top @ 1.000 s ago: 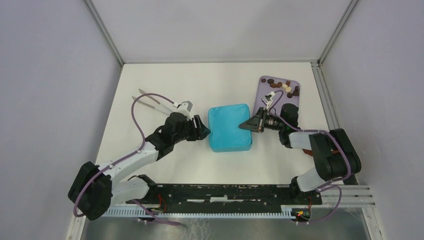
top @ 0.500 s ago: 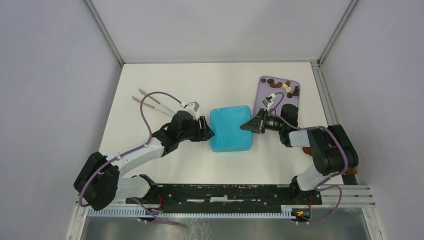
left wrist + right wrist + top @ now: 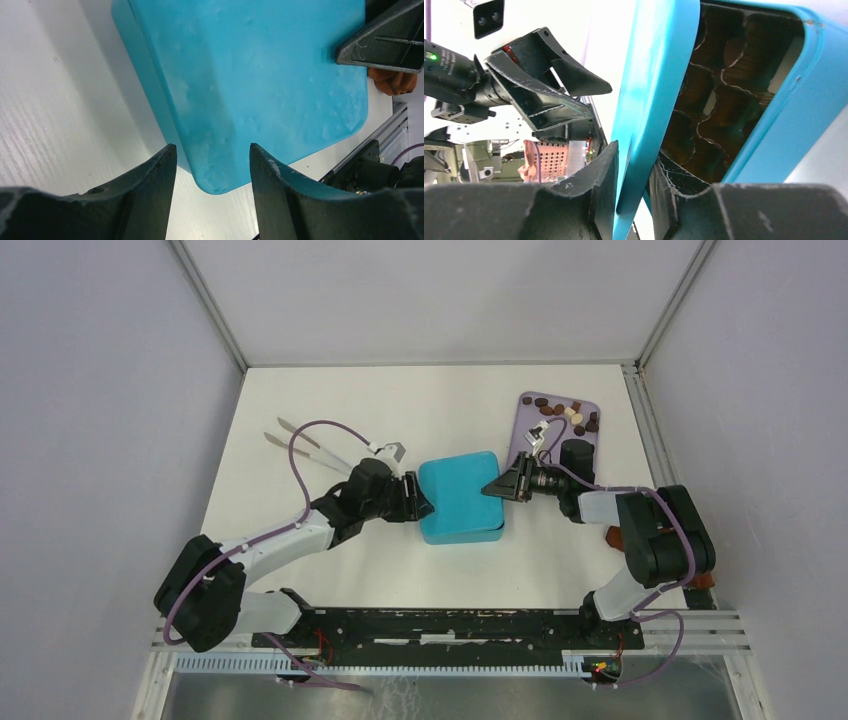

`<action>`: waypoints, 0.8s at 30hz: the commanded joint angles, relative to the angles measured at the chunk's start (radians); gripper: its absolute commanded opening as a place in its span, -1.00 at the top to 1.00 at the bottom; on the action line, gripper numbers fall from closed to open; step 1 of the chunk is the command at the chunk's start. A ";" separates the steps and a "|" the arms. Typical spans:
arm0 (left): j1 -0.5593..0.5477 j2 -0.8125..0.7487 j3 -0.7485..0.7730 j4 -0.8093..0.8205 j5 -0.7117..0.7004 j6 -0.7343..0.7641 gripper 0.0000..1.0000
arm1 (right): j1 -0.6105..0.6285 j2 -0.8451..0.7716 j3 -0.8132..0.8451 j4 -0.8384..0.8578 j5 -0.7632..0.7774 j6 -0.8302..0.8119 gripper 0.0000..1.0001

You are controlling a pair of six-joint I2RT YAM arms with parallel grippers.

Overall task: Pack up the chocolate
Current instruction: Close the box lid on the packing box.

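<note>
Fingers [image 3: 594,185] of the right gripper [image 3: 634,150] pinch the rim of the lid [image 3: 651,60] of the teal box [image 3: 809,85]. One finger lies against its outer face and the other against its inner face. The lid stands tilted up off the box on that side, so the right wrist view looks past the fingertips into the gap. Just beyond the inner finger, rows of brown fluted paper cups [image 3: 719,115] line the inside of the box.

Opposite them, the left gripper [image 3: 210,150] has its fingers spread and grasps nothing. A rounded corner of the box sits in the space between the two fingertips, with a sliver of white table [image 3: 400,410] showing on either side. Whether either finger touches the box cannot be told. Across the box from these fingers, the tip of the right gripper shows at the far edge of the lid.

The chocolate [image 3: 575,418] lies behind the right fingers, well clear of them, as a scatter of dark, mid-brown and cream pieces at the far end of a lilac tray [image 3: 528,420]. Metal tongs [image 3: 300,440] rest on the table behind the left fingers, out to their left. A reddish-brown cloth [image 3: 615,537] lies back along the right arm, well behind its fingers.
</note>
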 commanded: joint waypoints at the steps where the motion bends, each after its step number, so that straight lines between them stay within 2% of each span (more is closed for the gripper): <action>1: -0.012 0.008 0.043 0.007 0.011 0.006 -0.24 | -0.004 0.002 0.060 -0.112 0.014 -0.132 0.31; 11: -0.022 0.027 0.069 -0.025 0.009 0.023 -0.25 | -0.010 -0.029 0.142 -0.388 0.104 -0.376 0.19; 24: -0.024 0.029 0.095 -0.046 0.000 0.038 -0.26 | -0.036 -0.067 0.198 -0.547 0.181 -0.548 0.05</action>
